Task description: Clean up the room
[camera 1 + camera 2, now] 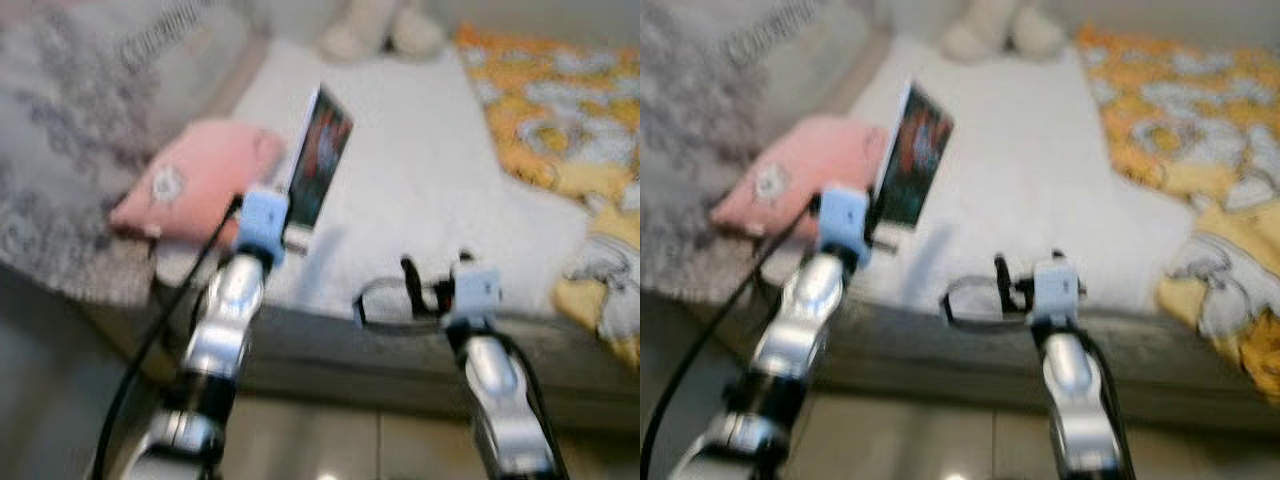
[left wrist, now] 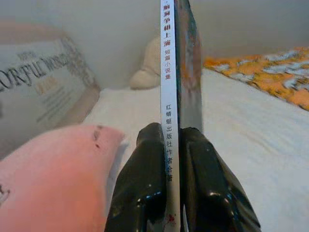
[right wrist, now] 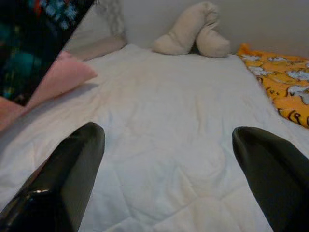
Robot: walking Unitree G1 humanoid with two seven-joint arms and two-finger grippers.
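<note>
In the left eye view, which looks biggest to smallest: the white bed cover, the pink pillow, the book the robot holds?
1. White bed cover, clearly largest.
2. Pink pillow.
3. Book, held upright in the left gripper; it shows partly edge-on, so it may look smaller than it is.

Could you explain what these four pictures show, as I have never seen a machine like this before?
This is a walking humanoid robot with two silver arms, each ending in a gripper of two black fingers. Two pictures come from the eyes of its head camera, looking down at a bed; the other two come from cameras on its wrists.

The left gripper is shut on a thin book, held upright above the white quilt, next to a pink pillow. The right gripper hangs open and empty over the quilt.

An orange patterned blanket lies on the robot's right, and a beige soft toy sits at the far end.
</note>
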